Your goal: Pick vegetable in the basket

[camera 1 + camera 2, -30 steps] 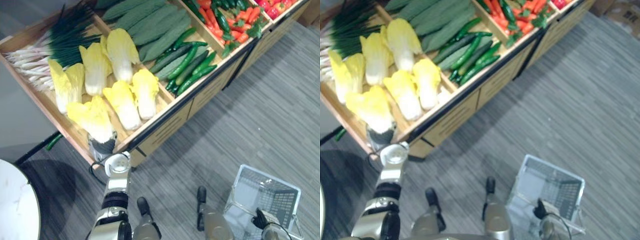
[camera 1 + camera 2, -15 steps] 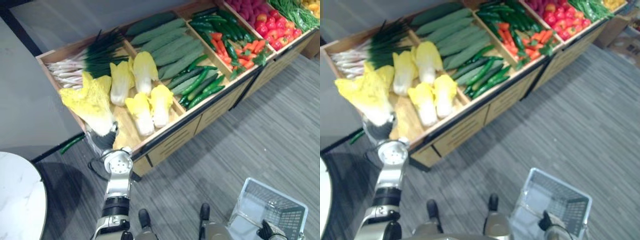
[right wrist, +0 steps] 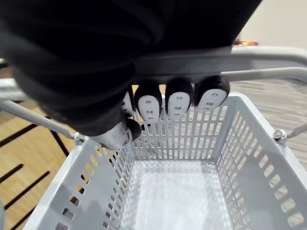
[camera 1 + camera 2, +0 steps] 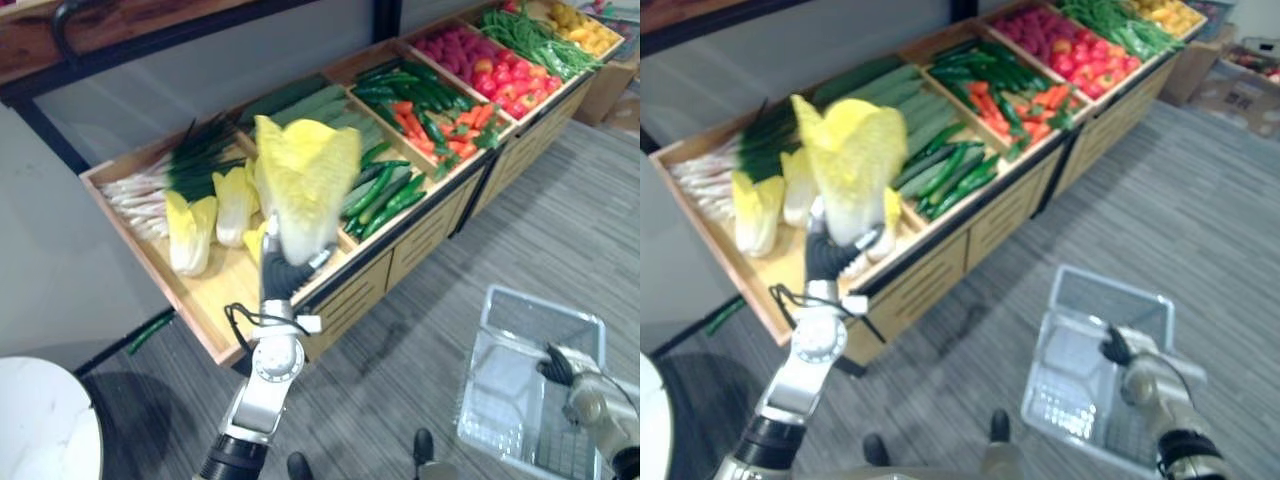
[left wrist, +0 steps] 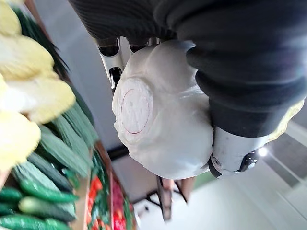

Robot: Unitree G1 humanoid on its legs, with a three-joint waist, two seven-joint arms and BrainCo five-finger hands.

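Cabbage point(image 4: 305, 185) stands leaf-end up in the left hand point(image 4: 280, 274), whose fingers curl tight round its white stalk end. The hand holds it clear above the wooden stall point(image 4: 222, 300), with other cabbages point(image 4: 190, 230) lying just behind and beside the hand. The right hand point(image 4: 558, 366) wraps its fingers round the handle point(image 3: 268, 52) of the grey basket point(image 4: 545, 303), which hangs below it, seemingly off the floor.
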